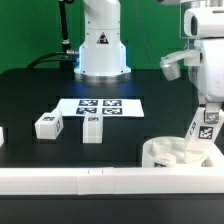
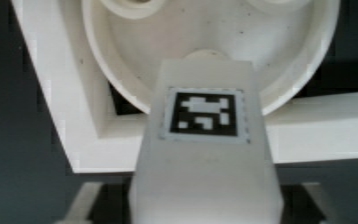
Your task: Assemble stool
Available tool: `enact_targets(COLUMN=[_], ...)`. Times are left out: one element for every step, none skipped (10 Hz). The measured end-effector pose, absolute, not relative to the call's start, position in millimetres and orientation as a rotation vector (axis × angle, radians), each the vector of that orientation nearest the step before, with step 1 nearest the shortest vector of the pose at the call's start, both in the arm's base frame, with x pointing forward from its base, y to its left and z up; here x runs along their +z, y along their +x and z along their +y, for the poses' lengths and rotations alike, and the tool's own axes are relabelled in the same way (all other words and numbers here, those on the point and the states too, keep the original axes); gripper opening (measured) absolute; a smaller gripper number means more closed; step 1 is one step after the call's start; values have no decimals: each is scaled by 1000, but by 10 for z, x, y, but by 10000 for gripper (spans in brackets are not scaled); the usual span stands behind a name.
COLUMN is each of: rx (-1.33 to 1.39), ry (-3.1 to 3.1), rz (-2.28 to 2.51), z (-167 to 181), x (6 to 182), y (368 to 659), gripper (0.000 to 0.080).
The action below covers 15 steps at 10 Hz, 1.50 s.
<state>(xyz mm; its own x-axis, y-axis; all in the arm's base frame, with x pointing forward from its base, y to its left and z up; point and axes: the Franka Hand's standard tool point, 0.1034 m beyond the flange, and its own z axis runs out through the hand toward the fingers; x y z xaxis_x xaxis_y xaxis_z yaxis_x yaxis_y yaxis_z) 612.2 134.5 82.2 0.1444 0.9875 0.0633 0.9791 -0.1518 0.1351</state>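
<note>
The base (image 1: 100,48) of the arm (image 1: 198,22) is seen at the middle of the far edge of the counter (image 1: 30,95). The upper links are cut off by the top of the exterior view, and the arm is seen again above the near corner on the exterior view's right. The wrist (image 1: 190,62) is held over that corner, with the hand pointed downward and slightly tilted. The gripper (image 1: 208,106) is closing on a leg (image 1: 206,128), which is between the jaws and sticks out below them.
</note>
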Motion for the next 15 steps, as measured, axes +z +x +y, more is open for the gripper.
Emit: enact_targets(rx=[211,212,213,224,233,247,255,254,252,250,245,295,349,362,364], ry=[2341,2373,2382,2523,2653,2765,2828,2918,2979,3028,3087,3160,3200,3220,3230], rz=[1992,1956,1947,1792,1631,1479,1383,1212,1075,951,776,520,286,48,-117], z=[1345,1341,1336,1313,1295,1279,1273,1284,1279,1274,1259,1228,1222,1196,1175], x=[822,823,823,822,821,821,822,822,820,820,813,810,806,803,805], y=[6123,6124,6125,6128,6130,6135,6140,6136,6137,6138,6133,6140,6117,6104,6112], gripper=[337,337,337,337,337,337,337,337,337,337,337,337,337,337,337])
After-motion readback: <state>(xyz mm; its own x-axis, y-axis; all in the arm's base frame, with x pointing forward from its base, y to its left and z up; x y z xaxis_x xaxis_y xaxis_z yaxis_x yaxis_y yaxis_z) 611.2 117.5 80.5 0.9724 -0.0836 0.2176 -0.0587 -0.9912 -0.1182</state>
